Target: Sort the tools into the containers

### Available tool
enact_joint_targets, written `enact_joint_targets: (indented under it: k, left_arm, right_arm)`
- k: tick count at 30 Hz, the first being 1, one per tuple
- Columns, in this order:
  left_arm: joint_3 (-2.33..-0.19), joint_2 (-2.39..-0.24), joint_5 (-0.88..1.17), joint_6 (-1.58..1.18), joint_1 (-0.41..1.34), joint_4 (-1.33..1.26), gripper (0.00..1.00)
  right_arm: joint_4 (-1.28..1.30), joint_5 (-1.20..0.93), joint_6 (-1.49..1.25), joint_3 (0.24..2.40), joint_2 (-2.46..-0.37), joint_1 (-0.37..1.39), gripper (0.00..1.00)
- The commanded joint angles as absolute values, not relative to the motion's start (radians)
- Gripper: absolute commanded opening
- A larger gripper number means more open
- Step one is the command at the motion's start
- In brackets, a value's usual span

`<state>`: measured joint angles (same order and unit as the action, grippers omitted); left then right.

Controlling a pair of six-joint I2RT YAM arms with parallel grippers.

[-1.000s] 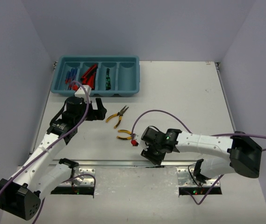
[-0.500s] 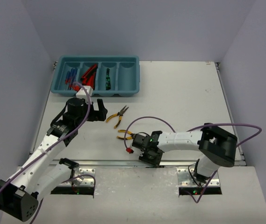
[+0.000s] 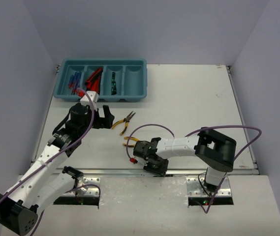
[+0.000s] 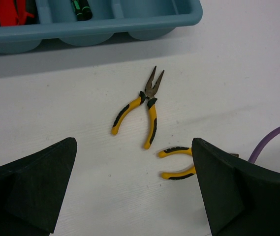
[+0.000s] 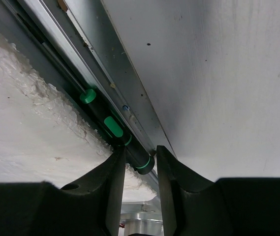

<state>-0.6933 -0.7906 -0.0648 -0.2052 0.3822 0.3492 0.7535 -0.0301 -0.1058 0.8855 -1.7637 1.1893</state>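
1. A matt white desk (image 3: 194, 98) is enclosed on three sides by plain, pale lilac-grey walls (image 3: 144, 29).
2. A bare metal rail (image 5: 95, 49) runs along the near edge of the desk, and a rough, crumbly-looking white surface (image 5: 26, 123) is seen beside it.
3. A teal-blue plastic tray (image 3: 125, 98) with four long, round-ended compartments is set at the far left corner of the desk.
4. Blue-and-red screwdrivers (image 3: 73, 80) are held in the leftmost compartment, red-and-black utility knives (image 3: 94, 78) in the next, and a second precision screwdriver (image 3: 113, 82), black and green, in the third.
5. Needle-nose pliers (image 4: 147, 105) with yellow-and-black handles lie on the desk between the tray and the near edge, their tips towards the tray.
6. The second pliers (image 4: 176, 162) lie near them, closer to the near edge, and the two pairs are not touching.
7. A thin black precision screwdriver (image 5: 111, 125) with green bands lies in the groove of the rail.
8. The right gripper (image 5: 140, 150) is placed over the rail, and its black fingers (image 5: 115, 187) are part open around the end of the precision screwdriver, one on each side.
9. The left gripper (image 3: 103, 118) hangs just on the near side of the tray, and its fingers (image 4: 31, 187) are released and spread wide above the desk.
10. A purple cable (image 3: 154, 127) is looped above the right arm.
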Motion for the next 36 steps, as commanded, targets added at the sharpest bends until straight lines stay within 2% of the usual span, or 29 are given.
enact_joint_targets:
  k: [1,10,13,20,28,36]
  left_arm:
    - [-0.714,-0.760,-0.075,-0.189,0.394,0.327,1.00]
    - [-0.715,-0.746,-0.072,-0.190,0.394,0.328,1.00]
    - [-0.716,-0.746,-0.072,-0.190,0.394,0.328,1.00]
    - [-0.718,-0.744,-0.063,-0.189,0.394,0.327,1.00]
    - [-0.716,-0.741,-0.057,-0.189,0.393,0.324,1.00]
    - [-0.715,-0.737,-0.058,-0.190,0.393,0.326,1.00]
  right_arm:
    - [0.777,-0.170,-0.101,0.899,-1.822,1.220,0.33]
    - [0.826,-0.110,-0.101,0.929,-1.924,1.223,0.32]
    - [0.818,-0.027,-0.122,0.937,-1.936,1.224,0.30]
    - [0.738,0.200,-0.168,0.919,-1.872,1.223,0.29]
    - [0.647,0.295,-0.160,0.874,-1.799,1.223,0.28]
    - [0.654,0.056,-0.124,0.852,-1.810,1.223,0.28]
